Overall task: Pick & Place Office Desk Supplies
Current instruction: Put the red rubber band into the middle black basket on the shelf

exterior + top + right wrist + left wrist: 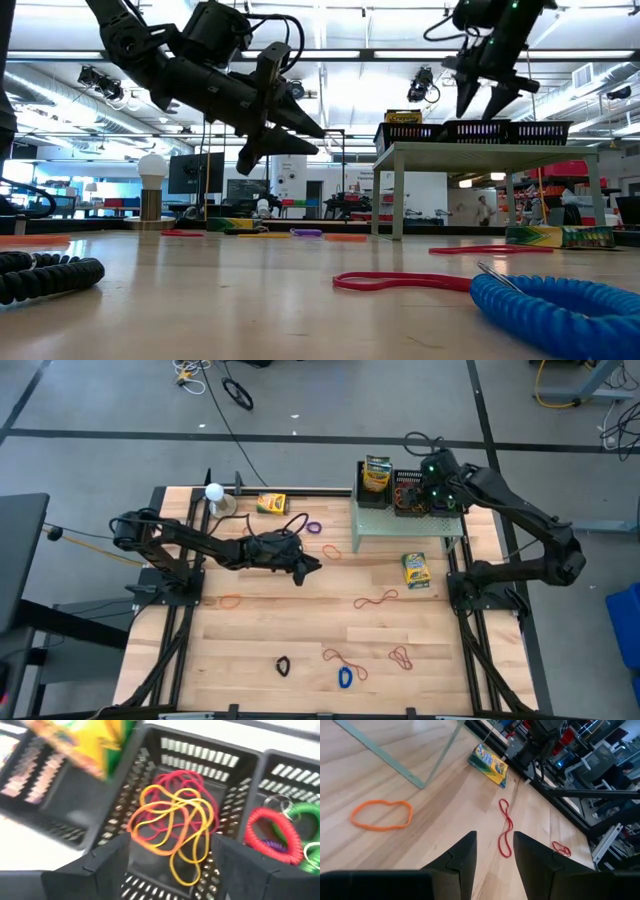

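- Two dark arms are working over a wooden table [260, 630]; the left gripper [305, 568] is hanging above the middle of the table, jaws parted with nothing between them
- Just ahead of those fingers a red rubber band [506, 831] is lying flat on the wood; its long axis is running away from the left gripper, roughly in line with the gap
- That thin loop is looking light, soft and floppy, so pinching one strand near the middle seems the surest hold
- An orange rubber band [382, 814] is lying as a flat oval to one side
- A crayon box [489, 758] is lying flat beyond the red band; it is looking stiff and light, best gripped across its narrow sides
- The right gripper [172, 851] is hovering over the middle mesh tray [150, 740] on the green shelf [400, 525], jaws spread wide and empty above a tangle of red and yellow bands [172, 817]
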